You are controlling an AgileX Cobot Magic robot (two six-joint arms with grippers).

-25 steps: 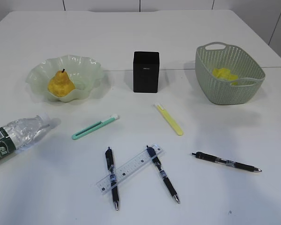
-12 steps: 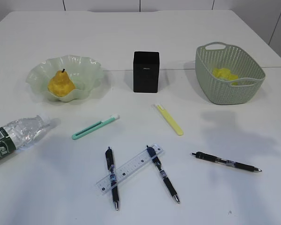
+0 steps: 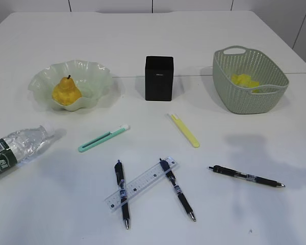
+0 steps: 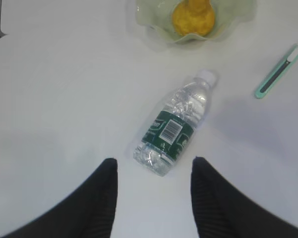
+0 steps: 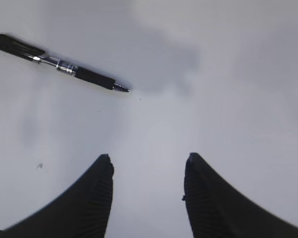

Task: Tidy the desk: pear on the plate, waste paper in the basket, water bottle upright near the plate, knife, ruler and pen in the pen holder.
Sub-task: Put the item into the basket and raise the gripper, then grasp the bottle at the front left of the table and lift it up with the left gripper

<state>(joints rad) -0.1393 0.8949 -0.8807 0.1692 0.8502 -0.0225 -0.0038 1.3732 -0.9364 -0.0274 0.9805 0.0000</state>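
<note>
Desk (image 3: pixel 143 41) in full view from the front, white and wide. Pear (image 3: pixel 66 92) sits in the plate (image 3: pixel 94 71) at back left, stem up. Centre back stands the pen holder (image 3: pixel 159 77), black and square, with a line of pale lettering on its front too small to read. Back right, the basket (image 3: pixel 265 102) holds yellow paper (image 3: pixel 245 80) on its floor.

Bottle (image 3: pixel 18 148) lies on its side at the left edge, cap pointing toward the plate, well short of it. From the left wrist, the bottle (image 4: pixel 173 126) shows a dark green label with a white barcode patch facing up; no brand word can be made out. Left gripper (image 4: pixel 154 198) hovers well above the bottle's base end, its two black fingers (image 4: pixel 102 198) spread apart and nothing between them, not touching the bottle. The plate (image 4: pixel 149 22) and pear (image 4: pixel 192 17) show at the top of that view, and a green knife (image 4: pixel 280 74) at the right edge.

Mid-desk, the green knife (image 3: pixel 103 139) lies slanted, and a yellow knife (image 3: pixel 184 130) lies near the holder's front. Nearer the camera, the ruler (image 3: pixel 142 184) lies diagonally, crossing over the left pen (image 3: pixel 121 193) and touching the middle pen (image 3: pixel 177 189); its black markings are visible but not legible. A third pen (image 3: pixel 246 176) lies apart to the right.

Right wrist view: right gripper (image 5: pixel 148 198) open over bare desk, fingers (image 5: pixel 97 198) spread, empty, with that third pen (image 5: pixel 59 63) lying ahead and to the left, clear of them.
</note>
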